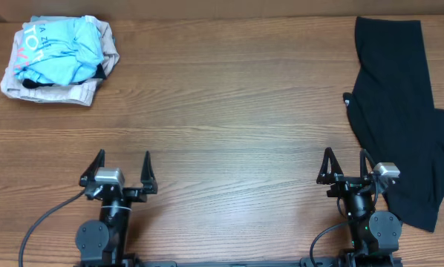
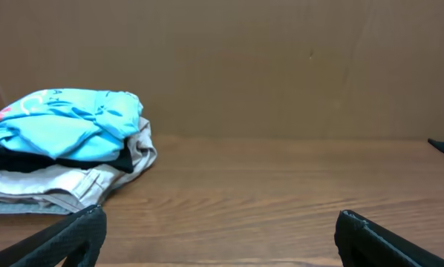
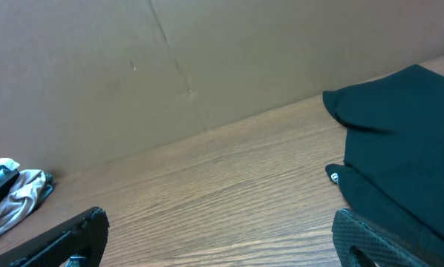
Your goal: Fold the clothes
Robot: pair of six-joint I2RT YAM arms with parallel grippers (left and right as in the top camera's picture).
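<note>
A light blue T-shirt (image 1: pixel 62 44) with white and red lettering lies crumpled on top of a pile at the table's far left corner; it also shows in the left wrist view (image 2: pixel 62 122). A long plain black garment (image 1: pixel 400 111) lies spread along the right edge, also in the right wrist view (image 3: pixel 400 156). My left gripper (image 1: pixel 122 165) is open and empty near the front left, far from the pile. My right gripper (image 1: pixel 346 163) is open and empty at the front right, its right finger beside the black garment's lower part.
Under the blue T-shirt lie a black piece and beige and white folded clothes (image 1: pixel 51 89), also in the left wrist view (image 2: pixel 73 178). A brown cardboard wall (image 2: pixel 281 67) stands behind the wooden table (image 1: pixel 222 111).
</note>
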